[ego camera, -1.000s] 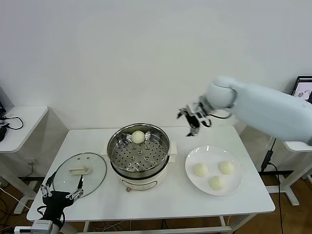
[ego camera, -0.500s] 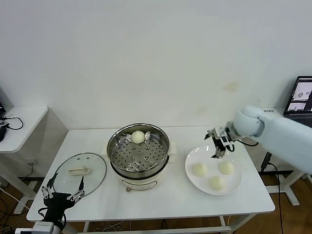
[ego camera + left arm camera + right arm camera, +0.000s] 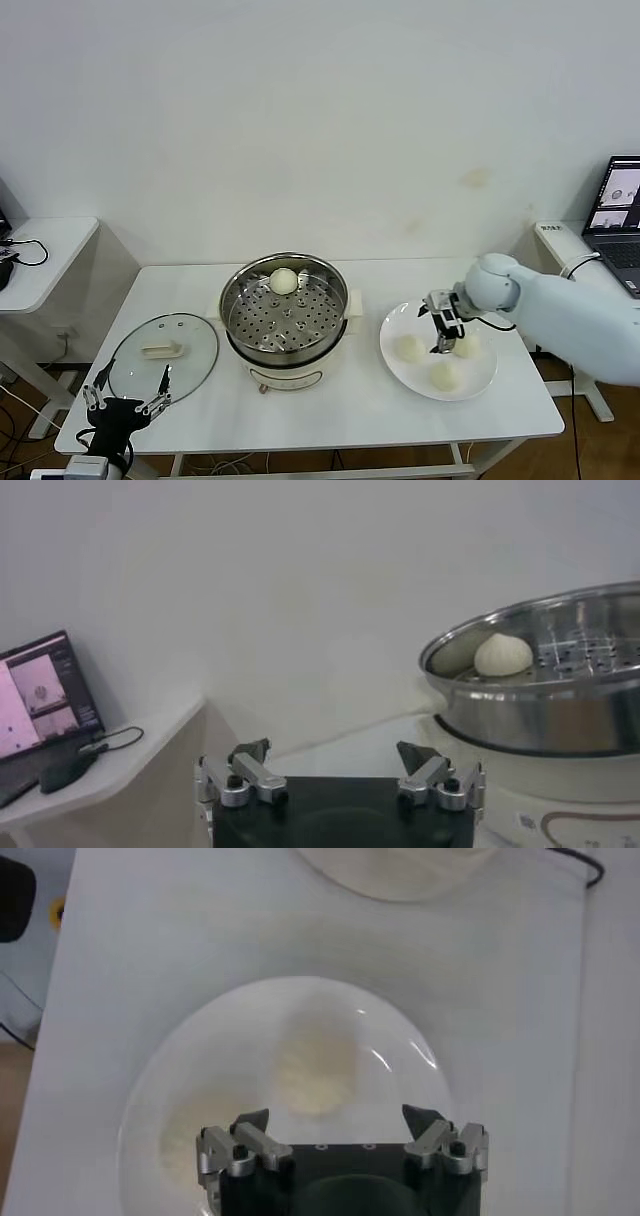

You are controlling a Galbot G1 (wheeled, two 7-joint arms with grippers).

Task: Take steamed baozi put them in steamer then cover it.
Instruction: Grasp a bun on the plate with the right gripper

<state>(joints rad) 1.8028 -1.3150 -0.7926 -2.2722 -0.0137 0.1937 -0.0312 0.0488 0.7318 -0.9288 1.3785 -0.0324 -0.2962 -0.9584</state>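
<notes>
Right gripper: the right gripper (image 3: 443, 331) hung over the plate (image 3: 482, 385) near the right edge of the tabletop (image 3: 360, 400), its fingers (image 3: 249, 1124) spread wide with nothing between them.
Bun under it: the wrist view showed one bun (image 3: 315, 1073) just ahead of the gap between the fingers, not yet between them.
Other buns: the head view showed three buns (image 3: 409, 347) on the plate, and a fourth bun (image 3: 284, 281) lay at the far side of the steamer (image 3: 285, 310) in the middle of the tabletop.
Step in hand: likely reaching for the next bun.
How to do it well: centre the gap over one bun, keep clear of its neighbours, come down straight, and close gently, since the dough would probably dent.
Lid: the glass lid (image 3: 164, 350) lay flat near the front left corner, off the steamer.
Left gripper: the left gripper (image 3: 125, 392) waited at the front left edge by the lid, fingers apart and empty.
Writing: none could be read; a laptop screen (image 3: 623, 194) on a side table (image 3: 560, 235) showed only tiny shapes.
</notes>
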